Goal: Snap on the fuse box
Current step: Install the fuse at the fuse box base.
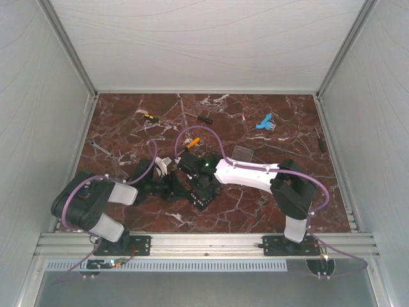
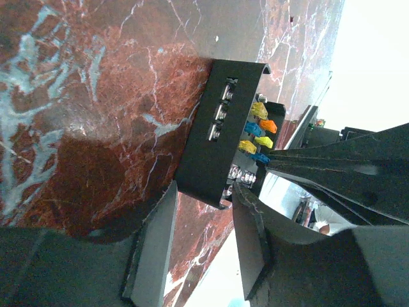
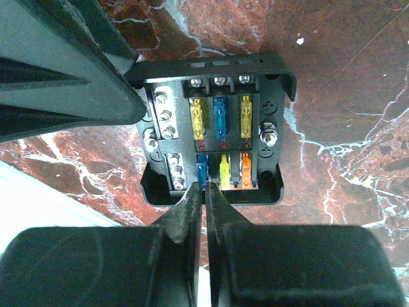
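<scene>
The fuse box [image 1: 204,192] is a small black square box lying open side up near the middle of the table's front edge. Its yellow, blue and orange fuses show in the right wrist view [image 3: 217,121]. My left gripper [image 1: 181,187] comes in from the left, and its fingertips [image 2: 171,192] flank and touch the box's near end [image 2: 214,134]. My right gripper [image 3: 206,187] is shut and empty, with its tips right at a blue fuse [image 3: 201,171] in the box's near row. It hangs over the box in the top view [image 1: 199,178]. The clear lid [image 1: 241,153] lies flat behind and to the right.
Screwdrivers [image 1: 149,117] [image 1: 204,118], a blue part [image 1: 264,123], a wrench [image 1: 102,149], an orange-handled tool [image 1: 193,142] and a dark tool [image 1: 321,139] lie towards the back. White walls enclose the table on three sides.
</scene>
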